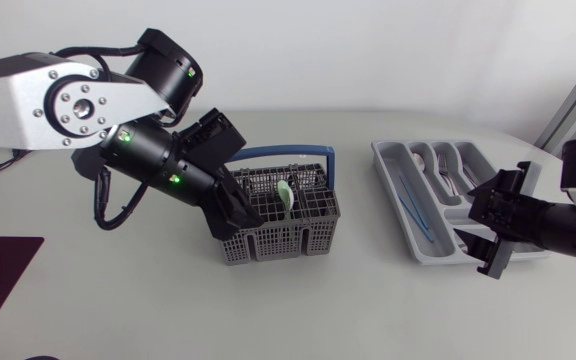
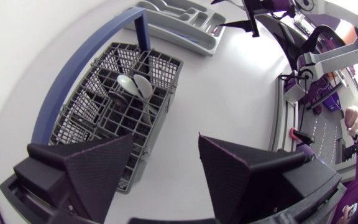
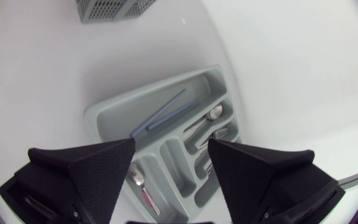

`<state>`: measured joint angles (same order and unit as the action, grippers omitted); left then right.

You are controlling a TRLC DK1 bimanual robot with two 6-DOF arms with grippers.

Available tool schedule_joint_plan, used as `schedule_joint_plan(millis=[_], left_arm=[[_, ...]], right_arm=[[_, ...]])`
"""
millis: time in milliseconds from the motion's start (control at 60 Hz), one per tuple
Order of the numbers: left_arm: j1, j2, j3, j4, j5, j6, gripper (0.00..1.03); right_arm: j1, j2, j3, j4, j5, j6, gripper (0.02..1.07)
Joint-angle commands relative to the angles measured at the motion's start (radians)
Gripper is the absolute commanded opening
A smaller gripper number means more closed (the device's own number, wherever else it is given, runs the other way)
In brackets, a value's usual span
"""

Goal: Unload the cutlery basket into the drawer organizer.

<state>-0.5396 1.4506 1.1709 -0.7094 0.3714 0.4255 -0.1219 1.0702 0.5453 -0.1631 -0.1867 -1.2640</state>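
Above the near left corner of the cutlery basket (image 1: 293,240), the left gripper (image 1: 236,212) hung with its wedge fingers spread wide and nothing between them; whether a finger touched the grid could not be told. Just right of it a pale spoon (image 1: 284,195) stood in a middle cell, under the blue handle (image 1: 288,152). At the right, the right gripper (image 1: 486,225) was likewise spread and empty over the near end of the drawer organizer (image 1: 393,180). Blue sticks (image 1: 413,205) lay in its long left compartment and metal spoons and forks (image 3: 210,115) in the narrower ones, all on the white table (image 1: 348,310)
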Motion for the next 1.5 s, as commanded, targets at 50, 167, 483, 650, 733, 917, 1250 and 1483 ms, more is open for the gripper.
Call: schedule_joint_plan(millis=[50, 167, 483, 650, 733, 917, 1250, 1483], left_arm=[[-0.005, -0.007, -0.027, -0.002, -0.003, -0.010, 0.90], [-0.007, 0.005, -0.025, 0.018, -0.002, -0.017, 0.90], [-0.037, 0.042, -0.010, 0.090, 0.011, -0.119, 0.91], [-0.008, 0.106, 0.003, 0.130, 0.046, -0.200, 0.91], [0.000, 0.125, 0.009, 0.149, 0.046, -0.241, 0.91], [0.001, 0.129, 0.006, 0.211, -0.051, -0.375, 0.90], [-0.008, 0.163, 0.030, 0.237, -0.200, -0.531, 0.90], [-0.048, 0.152, 0.013, 0.237, -0.275, -0.547, 0.90]], right_arm=[[0.107, -0.023, 0.051, -0.056, -0.005, 0.190, 0.89], [0.185, -0.035, 0.064, -0.069, -0.016, 0.282, 0.89], [0.301, -0.047, 0.056, -0.065, -0.045, 0.439, 0.89], [0.300, -0.052, 0.025, -0.049, -0.060, 0.449, 0.89], [0.298, -0.050, 0.018, -0.046, -0.074, 0.449, 0.89], [0.286, -0.050, 0.005, -0.044, -0.094, 0.445, 0.89], [0.269, -0.056, -0.021, -0.032, -0.120, 0.434, 0.89], [0.258, -0.076, -0.038, -0.033, -0.140, 0.428, 0.89]])
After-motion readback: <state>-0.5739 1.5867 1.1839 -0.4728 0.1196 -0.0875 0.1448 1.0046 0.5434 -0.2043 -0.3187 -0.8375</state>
